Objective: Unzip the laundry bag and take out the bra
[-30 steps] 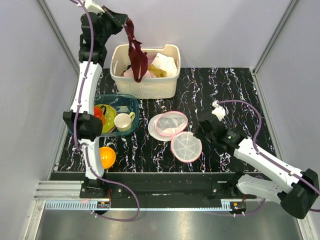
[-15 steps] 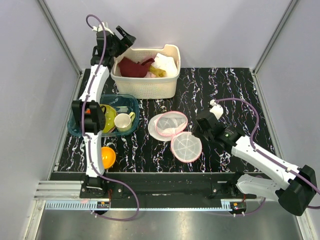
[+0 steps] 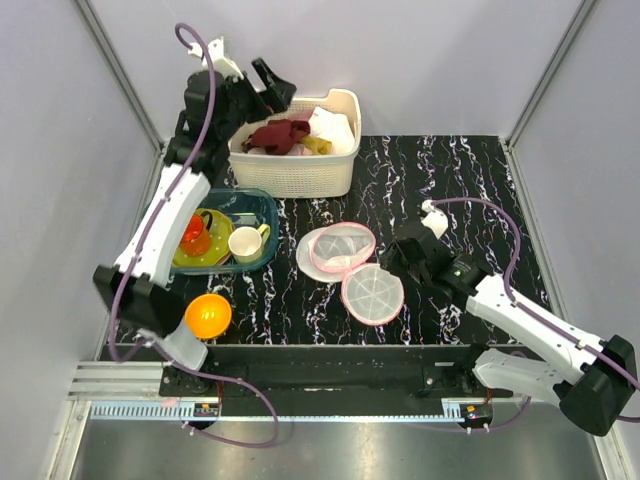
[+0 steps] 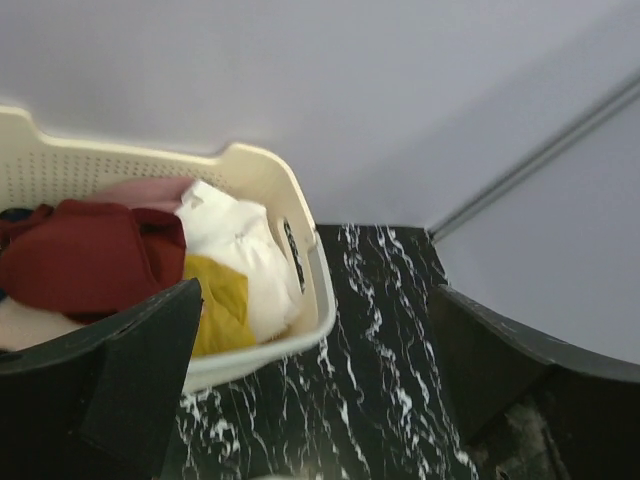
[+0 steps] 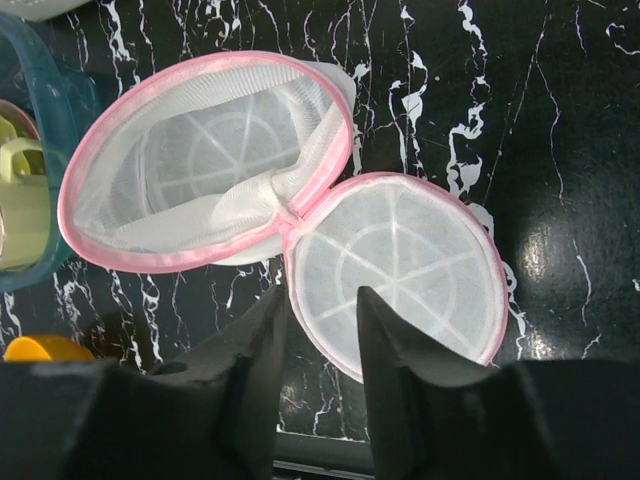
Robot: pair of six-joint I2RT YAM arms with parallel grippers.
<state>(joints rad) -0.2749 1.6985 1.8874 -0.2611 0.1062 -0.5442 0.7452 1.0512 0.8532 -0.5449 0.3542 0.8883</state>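
The laundry bag lies unzipped on the black marbled table, its two white mesh halves with pink rims spread apart: one (image 3: 340,247) (image 5: 205,160) gaping upward, the other (image 3: 372,293) (image 5: 400,265) lying flat. The dark red bra (image 3: 280,133) (image 4: 90,255) rests in the white basket (image 3: 300,180) on top of other laundry. My left gripper (image 3: 272,85) (image 4: 320,400) hangs wide open and holds nothing, above the basket's near rim. My right gripper (image 3: 403,262) (image 5: 320,295) is open just right of the flat half, whose pink rim lies under the gap between the fingers.
Beside the bra, the basket (image 4: 300,200) holds white (image 4: 240,240) and yellow (image 4: 220,300) cloths. A teal tub (image 3: 262,205) with cups and dishes stands left of the bag. An orange bowl (image 3: 207,315) sits near the front left edge.
The left gripper opened and dropped the bra into the basket, then the arm swung lower and toward the front. The right gripper went from shut to open beside the flat half.
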